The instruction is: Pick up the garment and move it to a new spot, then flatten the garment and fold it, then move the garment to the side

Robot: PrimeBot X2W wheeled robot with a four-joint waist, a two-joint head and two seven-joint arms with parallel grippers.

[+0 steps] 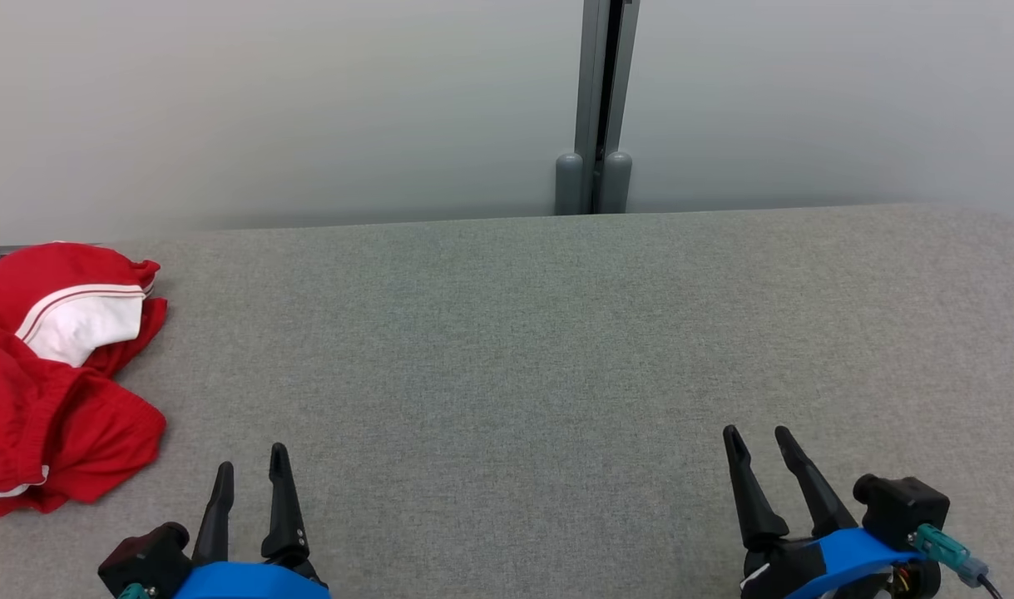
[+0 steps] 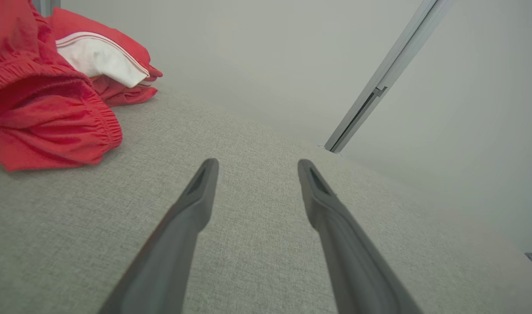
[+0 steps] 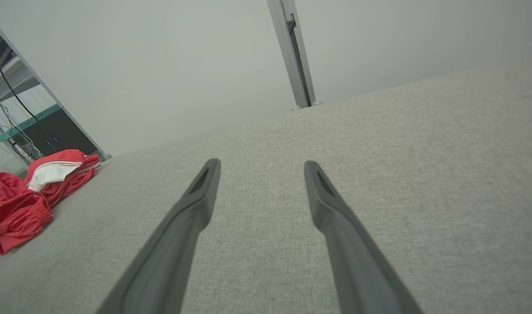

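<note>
We see the garment [image 1: 53,374] lying crumpled at the far left of the grey cloth-covered table [image 1: 515,333]; it is red, with a white panel edged by thin white stripes; part of it runs off the left edge of the head view, and its rear fold reaches close to the table's back edge. Our left gripper [image 1: 252,457] sits low at the front of the table, just to the right of the garment and apart from it; its two dark fingers [image 2: 196,205] stand spread wide with bare table cloth between them, and it has hold of nothing. In the left wrist view the garment's gathered red hem lies up and to the left of the fingers, near them but not touching. Our right gripper [image 1: 755,431] is at the front right, well apart from the garment; its jaws are likewise parted wide and empty, with grey weave showing in the gap in the right wrist view; there the garment shows small at the far left. Neither gripper's fingertips touch the table. Behind the table stands a pale wall [image 1: 265,108], split by a grey upright post [image 1: 598,108]; the post's foot meets the table's back edge a little right of the middle.
</note>
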